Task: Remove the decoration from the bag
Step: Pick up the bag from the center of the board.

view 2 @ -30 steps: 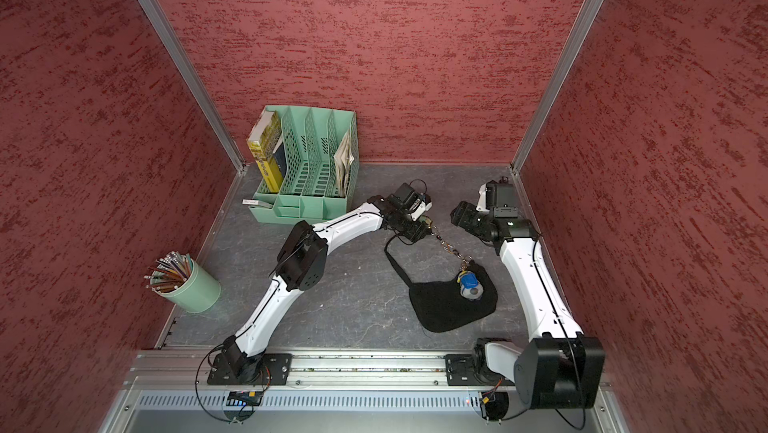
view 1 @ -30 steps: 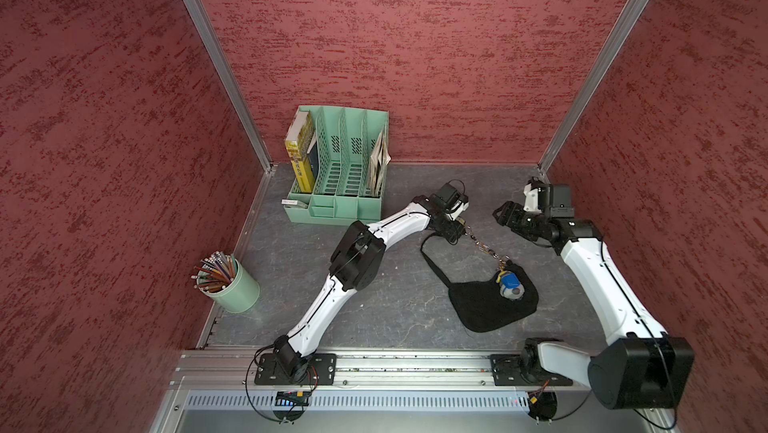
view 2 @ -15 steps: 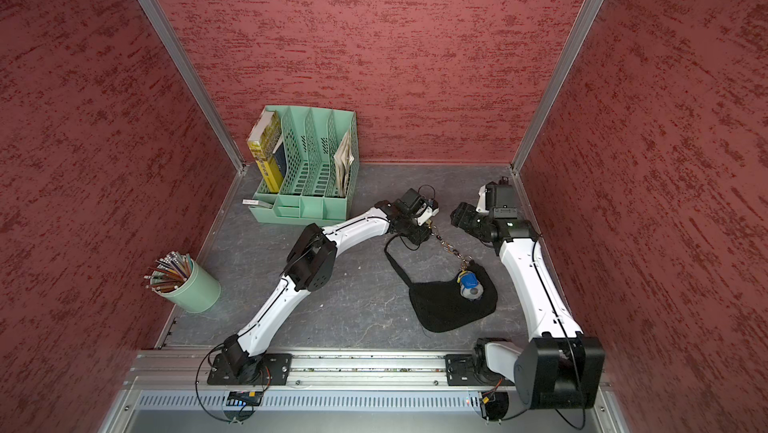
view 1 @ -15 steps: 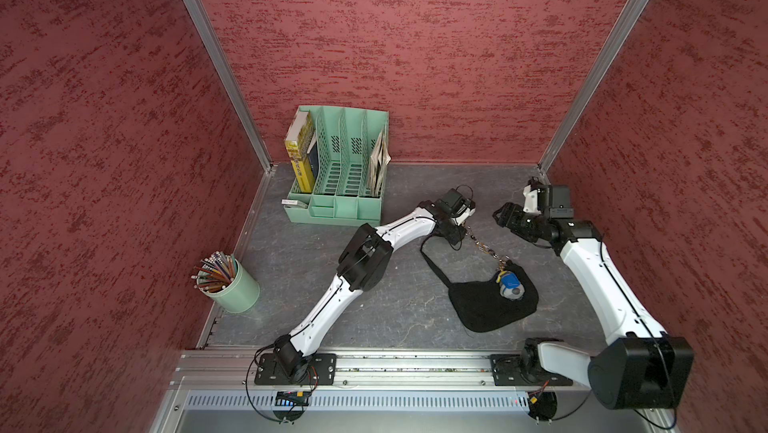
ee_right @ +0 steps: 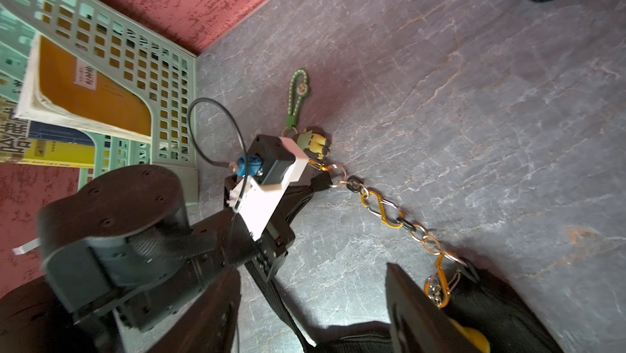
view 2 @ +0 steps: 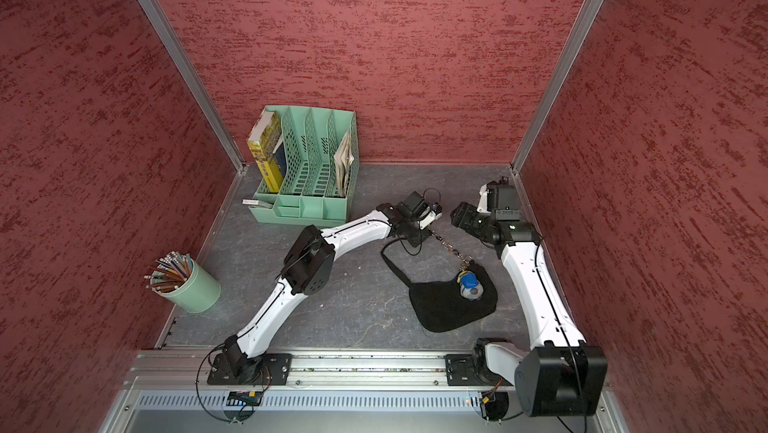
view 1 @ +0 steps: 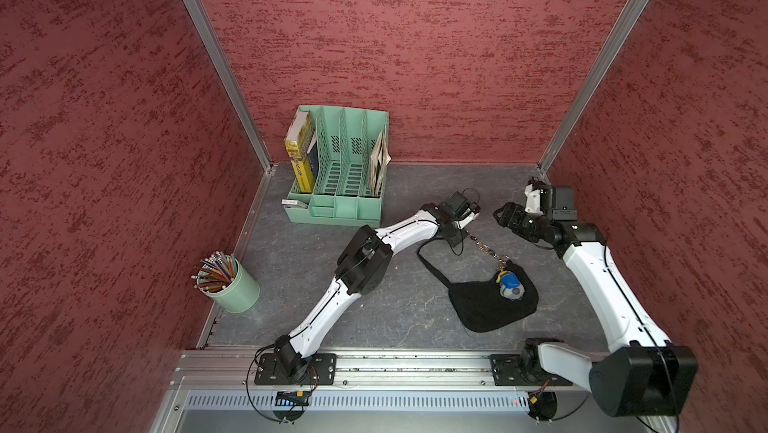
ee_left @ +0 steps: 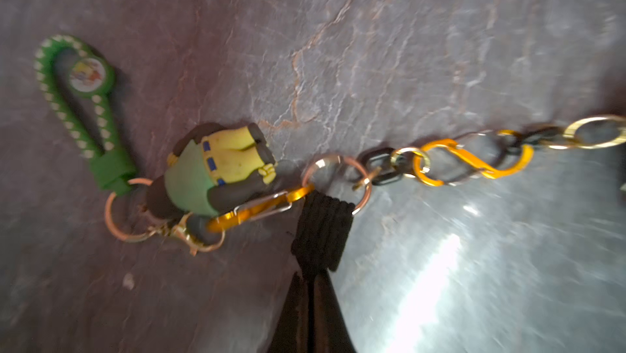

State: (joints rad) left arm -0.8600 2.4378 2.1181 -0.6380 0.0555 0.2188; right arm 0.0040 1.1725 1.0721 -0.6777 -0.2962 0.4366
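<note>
Left wrist: I am clamping left gripper [ee_left: 313, 266] on the bag strap [ee_left: 321, 222], anchoring it; right gripper [ee_right: 315, 304] is waiting with jaws apart

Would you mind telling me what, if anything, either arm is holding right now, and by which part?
The left gripper is shut on the black fabric sling bag's webbing strap, at the end looped through the metal ring. The right gripper holds nothing.

Probably a lab test cell dressed as an office desk: red textured walls [view 1: 415, 56], aluminium base rail [view 1: 415, 364], green file organizer [view 1: 338, 169], pencil cup [view 1: 232, 285].
</note>
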